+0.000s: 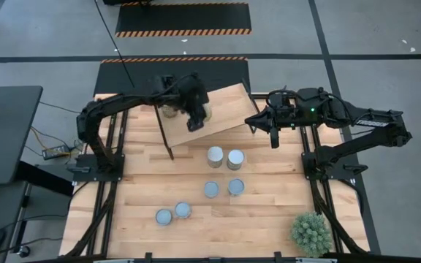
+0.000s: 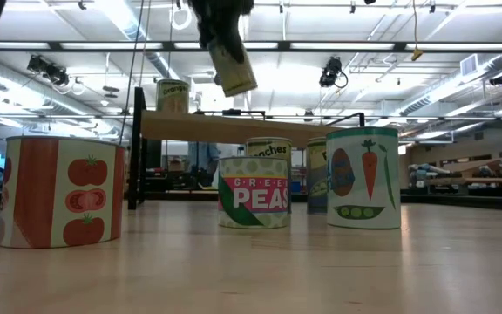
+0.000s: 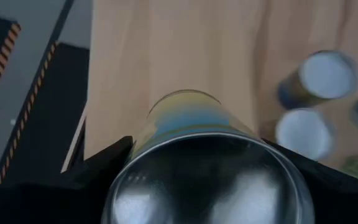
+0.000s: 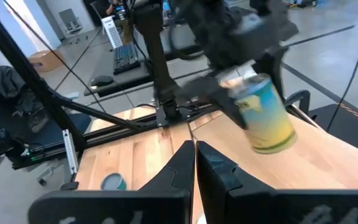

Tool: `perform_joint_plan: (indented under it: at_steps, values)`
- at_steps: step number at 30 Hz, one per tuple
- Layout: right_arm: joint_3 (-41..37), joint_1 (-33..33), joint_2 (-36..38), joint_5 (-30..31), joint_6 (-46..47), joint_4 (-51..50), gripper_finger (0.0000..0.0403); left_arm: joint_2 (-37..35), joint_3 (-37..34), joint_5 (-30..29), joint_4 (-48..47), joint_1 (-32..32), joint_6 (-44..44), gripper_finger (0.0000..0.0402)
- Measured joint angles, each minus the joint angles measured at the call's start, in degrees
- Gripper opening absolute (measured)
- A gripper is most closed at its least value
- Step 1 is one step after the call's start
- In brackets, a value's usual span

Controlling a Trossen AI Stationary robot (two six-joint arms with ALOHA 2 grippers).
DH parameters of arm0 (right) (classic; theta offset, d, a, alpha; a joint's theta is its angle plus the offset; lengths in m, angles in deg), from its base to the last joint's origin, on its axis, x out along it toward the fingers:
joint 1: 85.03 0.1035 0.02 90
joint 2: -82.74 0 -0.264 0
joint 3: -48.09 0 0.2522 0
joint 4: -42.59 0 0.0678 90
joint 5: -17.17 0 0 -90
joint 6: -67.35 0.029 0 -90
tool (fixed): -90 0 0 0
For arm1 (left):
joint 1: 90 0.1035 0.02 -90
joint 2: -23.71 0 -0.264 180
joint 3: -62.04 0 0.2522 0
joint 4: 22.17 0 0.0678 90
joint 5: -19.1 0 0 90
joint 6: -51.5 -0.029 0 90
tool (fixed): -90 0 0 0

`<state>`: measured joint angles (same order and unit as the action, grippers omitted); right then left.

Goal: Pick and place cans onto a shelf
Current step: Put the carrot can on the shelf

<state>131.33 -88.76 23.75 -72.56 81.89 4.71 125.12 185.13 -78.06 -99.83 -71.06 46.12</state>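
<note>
Cans sit all over the wooden table when you look down from above. Two taller ones stand side by side near the middle, two more stand just below them, and two are lower down toward the left. The shelf lies across the far end of the table. The left gripper hangs over the shelf board with a can clamped in it. Another can stands on the shelf just beside it. The right gripper waits off the shelf's right end. A green spiky plant sits in the near right corner.

From table height, the held can is tilted in the air, above the shelf board. One can stands upright on the board. Below, a tomato can stands close on the left, a peas can in the middle, and a carrot can to its right.

The left wrist camera looks right along the held can, gripped on both sides by dark fingers, with the light board beyond it.

The right wrist camera shows the left gripper gripping the yellow and blue can, tilted over the board. The right gripper's own fingers look pressed together with nothing in them, though the view is close and I am not fully sure.
</note>
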Motion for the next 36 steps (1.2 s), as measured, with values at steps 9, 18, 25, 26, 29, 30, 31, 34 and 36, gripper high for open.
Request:
perform_joint_plan:
  at_steps: [9,18,25,26,29,30,31,34,36]
  values:
    - [0.0,-2.0,0.0,0.0,0.5,0.0,0.0022,5.9,-0.1,5.8,0.1,6.8,-1.7,0.0312]
    - [0.0,-3.3,0.0,0.0,0.7,0.0,0.0022,7.5,0.2,6.5,-0.5,7.6,-5.5,0.0312]
    - [0.0,-3.3,0.0,0.0,0.9,0.0,0.0022,7.7,0.1,6.4,-0.7,7.6,-5.6,0.0323]
    - [0.0,-3.3,0.0,0.0,0.9,0.0,0.0023,7.8,0.0,6.4,-0.7,7.6,-5.7,0.0325]
    - [0.0,-3.3,0.0,0.0,0.9,0.0,0.0022,7.8,0.0,6.1,-0.7,7.2,-7.1,0.0338]
    - [0.0,-3.3,0.0,0.0,0.9,0.0,0.0022,7.8,-0.1,5.7,-0.8,7.2,-7.3,0.0345]
    - [0.0,-3.3,0.0,0.0,0.9,0.0,0.0022,8.0,-0.2,5.7,-1.1,7.2,-7.3,0.0350]
    - [0.0,-3.3,0.0,0.0,0.9,0.0,0.0022,8.2,-0.3,5.9,-1.1,7.0,-7.3,0.0361]
    - [0.0,-3.3,0.0,0.0,0.9,0.0,0.0022,8.0,-0.2,5.9,-0.8,7.1,-7.3,0.0371]
